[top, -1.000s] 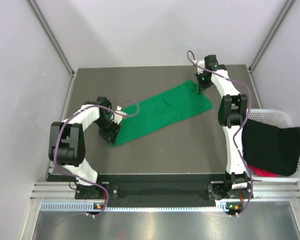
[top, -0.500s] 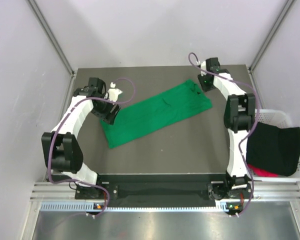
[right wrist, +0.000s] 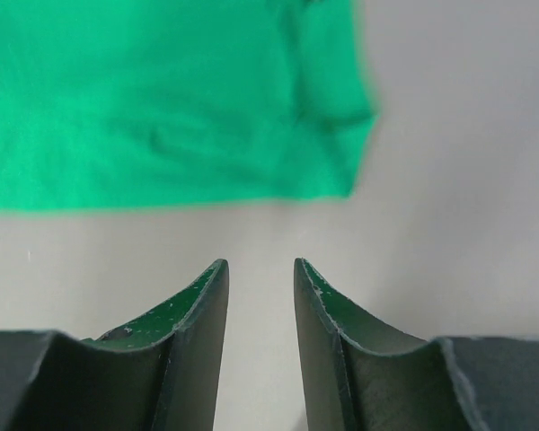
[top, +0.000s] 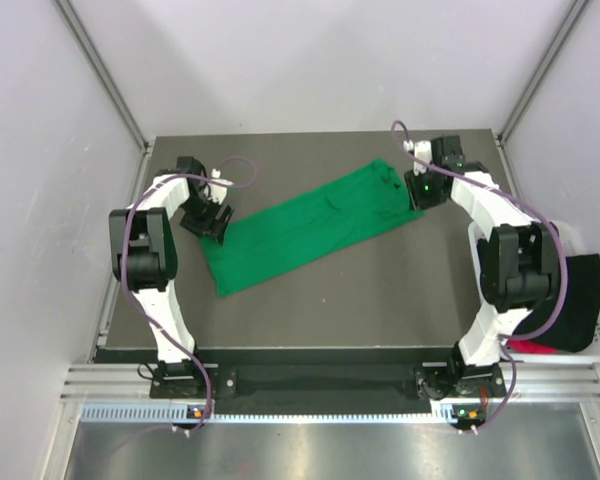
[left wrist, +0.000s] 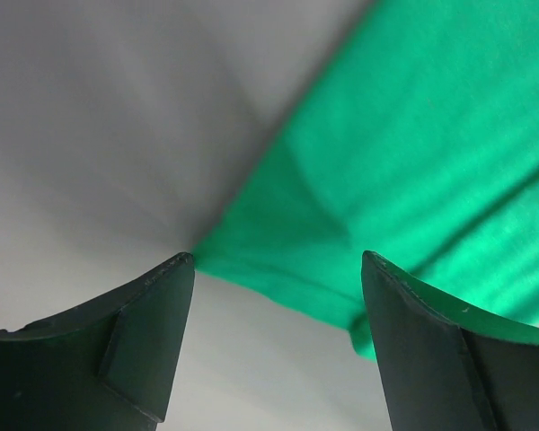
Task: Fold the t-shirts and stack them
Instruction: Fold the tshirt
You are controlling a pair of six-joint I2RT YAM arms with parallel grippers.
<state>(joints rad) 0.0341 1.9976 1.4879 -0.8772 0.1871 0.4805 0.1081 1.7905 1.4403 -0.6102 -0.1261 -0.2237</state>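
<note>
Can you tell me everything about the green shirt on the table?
The green t-shirt is bright, plain, soft-looking cloth. It lies flat on the dark table as a long slanted strip, a few wrinkles near its far right end. The left gripper hangs at its left corner, jaws open; the right gripper is beside the right end. Neither holds it.
</note>
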